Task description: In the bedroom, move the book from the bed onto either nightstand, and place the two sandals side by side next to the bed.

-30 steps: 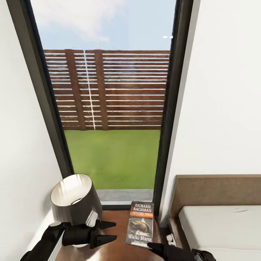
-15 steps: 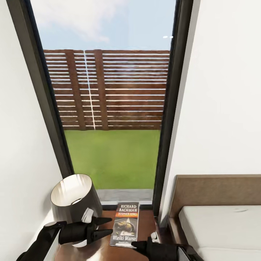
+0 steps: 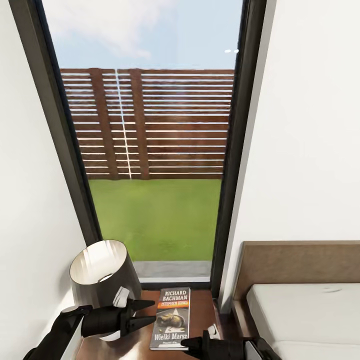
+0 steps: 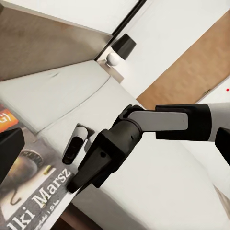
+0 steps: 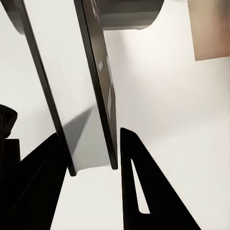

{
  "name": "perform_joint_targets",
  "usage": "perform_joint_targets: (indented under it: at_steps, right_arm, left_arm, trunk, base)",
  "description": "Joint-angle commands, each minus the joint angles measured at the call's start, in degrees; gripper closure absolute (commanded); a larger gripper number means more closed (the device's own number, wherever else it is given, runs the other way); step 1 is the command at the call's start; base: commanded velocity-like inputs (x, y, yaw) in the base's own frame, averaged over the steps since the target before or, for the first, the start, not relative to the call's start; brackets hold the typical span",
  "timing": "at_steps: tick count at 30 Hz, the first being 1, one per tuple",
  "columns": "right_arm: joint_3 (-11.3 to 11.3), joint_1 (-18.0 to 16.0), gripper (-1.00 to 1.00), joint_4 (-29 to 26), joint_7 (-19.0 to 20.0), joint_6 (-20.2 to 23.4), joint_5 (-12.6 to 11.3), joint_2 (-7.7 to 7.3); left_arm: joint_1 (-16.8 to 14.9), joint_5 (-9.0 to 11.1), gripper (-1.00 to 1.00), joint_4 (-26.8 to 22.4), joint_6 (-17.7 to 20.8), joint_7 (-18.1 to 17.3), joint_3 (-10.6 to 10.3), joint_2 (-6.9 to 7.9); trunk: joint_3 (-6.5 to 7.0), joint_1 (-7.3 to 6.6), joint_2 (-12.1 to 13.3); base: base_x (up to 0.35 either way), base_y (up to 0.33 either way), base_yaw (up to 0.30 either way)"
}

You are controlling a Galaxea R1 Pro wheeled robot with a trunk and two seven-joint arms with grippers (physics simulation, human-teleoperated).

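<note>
The book (image 3: 172, 316), dark-covered with white "RICHARD BACHMAN" lettering, lies flat over the glossy reddish-brown nightstand (image 3: 201, 306) under the window. My right gripper (image 3: 189, 344) is shut on the book's near edge. In the right wrist view the book (image 5: 98, 81) shows edge-on between the two black fingers of the right gripper (image 5: 92, 135). The left wrist view has the right gripper (image 4: 79, 182) pinching the book (image 4: 28, 196) at its "Marsz" corner. My left gripper (image 3: 150, 314) hangs open just left of the book, beside the lamp. The bed (image 3: 305, 315) is at the lower right. The sandals are out of view.
A silver drum-shade lamp (image 3: 102, 272) takes the nightstand's left part, touching my left arm. The tall dark-framed window (image 3: 155, 150) rises behind, with white walls on both sides. The bed's brown headboard (image 3: 300, 262) stands right of the nightstand.
My right gripper has carried the book leftward over the nightstand, toward its middle. The left gripper has drawn back slightly to the left.
</note>
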Motion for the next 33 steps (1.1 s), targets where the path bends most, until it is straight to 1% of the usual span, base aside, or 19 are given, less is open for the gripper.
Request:
perform_joint_targets:
  at_steps: [1,4,7,8,10,14,19,22,24,26,28,29,31,33]
  right_arm:
    - [0.08,-0.06,1.00,-0.04,0.06,0.47,-0.18,-0.02]
    - [-0.09,-0.10,1.00,-0.09,0.06,2.07,-0.19,-0.11]
    - [-0.91,-0.11,1.00,-0.28,0.06,3.13,-0.19,-0.22]
    - [-1.57,-0.12,1.00,-0.41,0.06,3.38,-0.19,-0.25]
    - [-2.03,-0.11,1.00,-0.52,0.06,3.51,-0.19,-0.27]
    - [-2.50,-0.12,1.00,-1.05,0.04,3.51,-0.19,-0.23]
    - [-2.64,-0.13,1.00,-5.16,-0.12,3.11,-0.13,-0.20]
    - [-3.11,-0.13,1.00,-5.92,-0.12,3.05,-0.16,-0.19]
    - [-5.58,-0.13,1.00,-5.94,-0.12,3.05,-0.18,-0.12]
    - [-7.28,-0.13,1.00,-5.82,-0.12,3.08,-0.19,-0.12]
    - [-10.86,-0.13,1.00,-5.53,-0.15,3.18,-0.16,-0.08]
    - [-11.65,-0.13,1.00,-5.48,-0.16,3.22,-0.15,-0.09]
    - [-14.38,-0.13,1.00,-4.33,-0.77,3.33,-0.12,-0.10]
    - [-15.13,-0.13,1.00,-3.03,-1.66,3.37,-0.11,-0.08]
  left_arm:
    - [-0.04,0.08,-1.00,-0.02,0.60,-0.17,0.00,0.01]
    - [-0.04,0.11,-1.00,-0.01,0.60,-0.17,0.00,0.01]
    - [-0.04,0.11,-1.00,-0.01,0.60,-0.17,0.00,0.01]
    - [-0.04,0.11,-1.00,-0.01,0.60,-0.17,0.00,0.01]
    - [-0.04,0.10,-1.00,-0.01,0.60,-0.17,0.00,0.01]
    - [-0.04,0.06,-1.00,-0.01,0.60,-0.15,0.00,0.01]
    - [-0.04,0.04,-1.00,-0.01,0.60,-0.10,-0.05,0.01]
    - [-0.04,0.04,-1.00,-0.01,0.60,-0.09,-0.08,-0.01]
    - [-0.04,0.04,-1.00,-0.01,0.60,-0.08,-0.09,-0.05]
    - [-0.04,0.04,-1.00,-0.01,0.60,-0.08,-0.09,-0.06]
    - [-0.04,0.04,-1.00,-0.01,0.60,-0.08,-0.09,-0.07]
    - [-0.04,0.04,-1.00,-0.01,0.60,-0.08,-0.09,-0.07]
    - [-0.02,0.04,-1.00,-0.01,0.60,-0.08,-0.09,-0.08]
    - [-0.03,0.04,-1.00,-0.01,0.60,-0.08,-0.09,-0.08]
  trunk:
    - [-0.08,0.01,-0.06]
    - [-0.08,0.01,-0.06]
    - [-0.08,0.01,-0.06]
    - [-0.26,0.23,-0.46]
    - [-0.62,0.67,-1.27]
    - [-1.34,1.55,-2.87]
    - [-2.24,2.65,-4.88]
    - [-2.78,3.30,-6.08]
    - [-3.14,3.74,-6.88]
    - [-3.50,4.18,-7.68]
    - [-3.85,4.62,-8.49]
    - [-4.03,4.84,-8.89]
    - [-4.39,5.28,-9.69]
    - [-4.75,5.72,-10.49]
  base:
    - [0.000,0.000,0.000]
    - [0.000,0.000,0.000]
    - [0.000,0.000,0.000]
    - [0.000,0.000,0.000]
    - [0.000,0.000,0.000]
    - [0.000,0.000,0.000]
    - [0.000,0.000,0.000]
    - [0.000,0.000,0.000]
    - [0.000,0.000,0.000]
    - [0.000,0.000,0.000]
    - [0.000,0.000,0.000]
    - [0.000,0.000,0.000]
    - [0.000,0.000,0.000]
    - [0.000,0.000,0.000]
